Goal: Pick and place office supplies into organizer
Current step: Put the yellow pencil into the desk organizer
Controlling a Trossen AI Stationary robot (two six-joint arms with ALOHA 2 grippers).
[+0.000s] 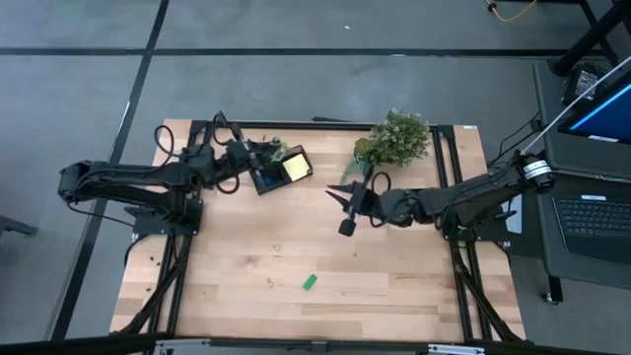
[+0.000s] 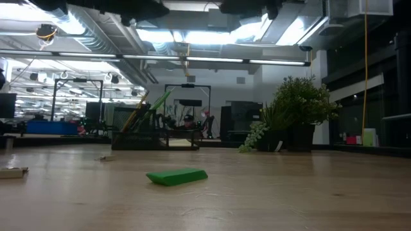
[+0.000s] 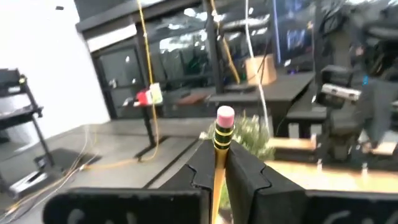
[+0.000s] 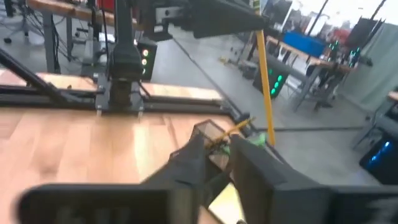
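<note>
My left gripper [image 1: 260, 157] [image 3: 221, 149] is shut on a yellow pencil [image 3: 221, 138] with a pink eraser, beside the black organizer [image 1: 279, 174] at the table's far left. The organizer [image 2: 138, 138] holds a pale yellow sticky-note pad [image 1: 295, 168], with pencils and a green thing sticking up out of it. A small green block [image 1: 310, 282] [image 2: 177, 176] lies flat on the table nearer the front. My right gripper [image 1: 333, 193] [image 4: 219, 142] hovers right of the organizer, pointing at it. Its fingers stand a little apart with nothing visible between the tips. My left gripper pinches the pencil's shaft just below the eraser end [image 3: 219, 163] between its two fingers. The fingers come roughly level from the table's left and lie across the pencil. The pencil stands upright, eraser up. Its long shaft [image 4: 264, 81] runs down toward the organizer; I cannot tell whether its lower end touches.
A leafy potted plant [image 1: 394, 140] [image 2: 295, 112] stands at the far right, just behind my right arm. Bare wood lies open across the middle and front of the table around the green block. Black frame rails [image 1: 177, 286] run along both side edges.
</note>
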